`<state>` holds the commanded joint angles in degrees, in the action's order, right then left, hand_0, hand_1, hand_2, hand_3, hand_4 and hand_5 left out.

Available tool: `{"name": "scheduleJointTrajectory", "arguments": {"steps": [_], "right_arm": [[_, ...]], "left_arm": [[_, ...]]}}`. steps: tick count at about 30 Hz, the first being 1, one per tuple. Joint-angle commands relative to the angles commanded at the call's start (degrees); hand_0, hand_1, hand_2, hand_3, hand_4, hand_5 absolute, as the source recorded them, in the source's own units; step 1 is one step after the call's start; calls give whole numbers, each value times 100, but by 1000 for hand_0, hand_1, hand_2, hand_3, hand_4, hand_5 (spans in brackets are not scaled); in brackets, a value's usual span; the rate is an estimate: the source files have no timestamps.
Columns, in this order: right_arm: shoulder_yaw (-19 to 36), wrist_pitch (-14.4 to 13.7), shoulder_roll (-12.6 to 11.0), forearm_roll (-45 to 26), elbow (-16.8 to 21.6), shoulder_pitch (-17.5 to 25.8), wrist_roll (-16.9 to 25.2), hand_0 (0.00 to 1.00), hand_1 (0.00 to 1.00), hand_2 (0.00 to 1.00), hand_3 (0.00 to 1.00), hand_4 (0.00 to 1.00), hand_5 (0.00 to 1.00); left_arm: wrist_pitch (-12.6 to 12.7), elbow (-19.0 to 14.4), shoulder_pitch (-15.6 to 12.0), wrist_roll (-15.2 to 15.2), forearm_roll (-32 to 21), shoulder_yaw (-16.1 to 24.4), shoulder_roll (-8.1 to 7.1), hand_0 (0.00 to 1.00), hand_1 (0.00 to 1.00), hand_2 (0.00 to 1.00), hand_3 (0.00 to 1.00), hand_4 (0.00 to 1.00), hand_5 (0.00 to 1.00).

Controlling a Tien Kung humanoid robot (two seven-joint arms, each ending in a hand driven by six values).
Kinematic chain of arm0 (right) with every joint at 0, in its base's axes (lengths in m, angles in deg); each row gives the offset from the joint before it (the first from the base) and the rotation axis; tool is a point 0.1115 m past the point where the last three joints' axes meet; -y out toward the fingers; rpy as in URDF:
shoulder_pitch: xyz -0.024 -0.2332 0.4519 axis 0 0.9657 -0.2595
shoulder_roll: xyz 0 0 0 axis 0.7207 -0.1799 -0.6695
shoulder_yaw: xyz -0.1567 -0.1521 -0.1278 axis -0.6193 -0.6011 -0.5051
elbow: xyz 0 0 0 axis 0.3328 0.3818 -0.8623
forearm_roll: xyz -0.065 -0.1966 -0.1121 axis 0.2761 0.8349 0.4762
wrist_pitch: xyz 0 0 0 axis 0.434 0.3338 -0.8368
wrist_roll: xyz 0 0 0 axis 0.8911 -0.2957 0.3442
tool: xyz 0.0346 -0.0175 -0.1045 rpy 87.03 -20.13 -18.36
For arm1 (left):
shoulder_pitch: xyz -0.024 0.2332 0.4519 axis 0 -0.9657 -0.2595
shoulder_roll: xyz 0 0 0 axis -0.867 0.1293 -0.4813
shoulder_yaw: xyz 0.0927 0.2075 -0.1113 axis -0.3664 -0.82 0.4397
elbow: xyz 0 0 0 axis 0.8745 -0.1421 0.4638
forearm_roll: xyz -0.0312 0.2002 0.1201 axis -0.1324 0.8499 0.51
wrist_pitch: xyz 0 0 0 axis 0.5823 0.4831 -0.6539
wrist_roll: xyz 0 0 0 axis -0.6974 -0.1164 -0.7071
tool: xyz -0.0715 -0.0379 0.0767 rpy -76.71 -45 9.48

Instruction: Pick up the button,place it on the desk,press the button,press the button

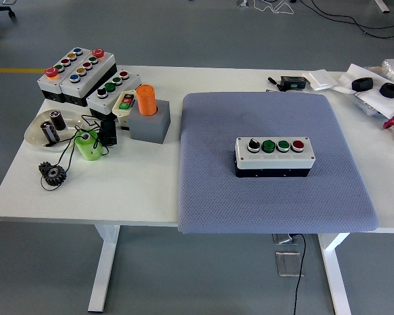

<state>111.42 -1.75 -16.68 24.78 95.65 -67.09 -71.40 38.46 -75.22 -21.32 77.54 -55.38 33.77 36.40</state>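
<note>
A white and black button box lies on the blue-grey mat in the middle of the table. On its top are a black knob, two green buttons and a red button. Neither robot hand is in view.
Several other button boxes stand at the table's back left. Near them are an orange cylinder in a grey block, a green part, a dish with cylinders and a black gear. Small black parts lie at the back right.
</note>
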Motion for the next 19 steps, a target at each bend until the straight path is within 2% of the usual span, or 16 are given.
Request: {"name": "scheduleJointTrajectory", "arguments": {"steps": [4, 5, 6, 9, 11, 12, 19], "right_arm": [[29, 93, -9, -133, 3, 0, 179, 602, 594, 707, 815, 532, 709], [36, 137, -9, -200, 1, -1, 290, 602, 594, 707, 815, 532, 709], [42, 173, -8, -259, -1, -3, 422, 686, 656, 747, 812, 536, 702], [82, 259, 24, -473, -25, -14, 915, 686, 656, 747, 812, 536, 702], [90, 294, 31, -541, -39, -24, 1069, 686, 656, 747, 812, 536, 702], [92, 301, 32, -555, -42, -26, 1094, 722, 682, 758, 809, 529, 709], [93, 395, 2, -551, -48, 9, 1066, 722, 682, 758, 809, 529, 709]], "left_arm": [[3, 0, 3, 15, -45, -24, 5, 644, 699, 716, 551, 306, 998], [3, 0, 4, 21, -63, -36, 6, 644, 699, 716, 551, 306, 998], [3, 0, 5, 26, -77, -46, 6, 644, 699, 716, 551, 307, 998], [2, 0, 11, 50, -143, -94, 5, 644, 699, 716, 551, 307, 998], [4, 0, 18, 51, -140, -90, 6, 644, 699, 716, 551, 307, 998], [4, 0, 19, 51, -136, -87, 7, 644, 699, 714, 551, 307, 998], [4, 0, 15, 54, -173, -102, 14, 644, 699, 714, 551, 307, 998]]}}
